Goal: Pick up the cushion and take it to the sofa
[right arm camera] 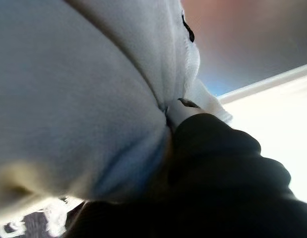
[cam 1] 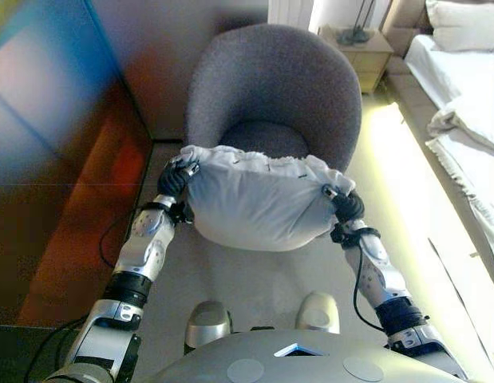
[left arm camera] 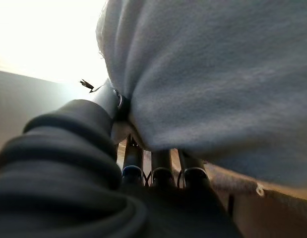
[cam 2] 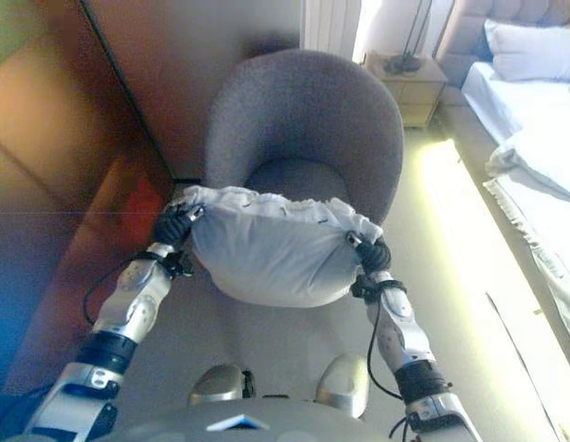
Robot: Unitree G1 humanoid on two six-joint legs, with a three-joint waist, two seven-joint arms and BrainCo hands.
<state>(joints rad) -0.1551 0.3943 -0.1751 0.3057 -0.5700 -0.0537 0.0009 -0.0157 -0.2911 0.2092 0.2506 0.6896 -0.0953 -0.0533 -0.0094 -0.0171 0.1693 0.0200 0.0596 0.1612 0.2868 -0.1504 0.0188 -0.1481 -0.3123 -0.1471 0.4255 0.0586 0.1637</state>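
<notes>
Two hands carry the pale cushion point(cam 1: 258, 195) at frame centre, before the grey armchair point(cam 1: 274, 88).

Left hand point(cam 1: 175, 182) grips the cushion's left edge, right hand point(cam 1: 344, 206) its right edge; cushion raised above the floor point(cam 1: 254, 275). Bed point(cam 1: 462, 88) upper right.

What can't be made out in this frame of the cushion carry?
- Left hand fingers: partly hidden under the cushion in the eye views, only partly seen in its wrist view.
- Right hand fingers: partly hidden behind cushion cloth in every view.
- Armchair seat front: covered by the cushion.
- No sofa shows in any view.
</notes>
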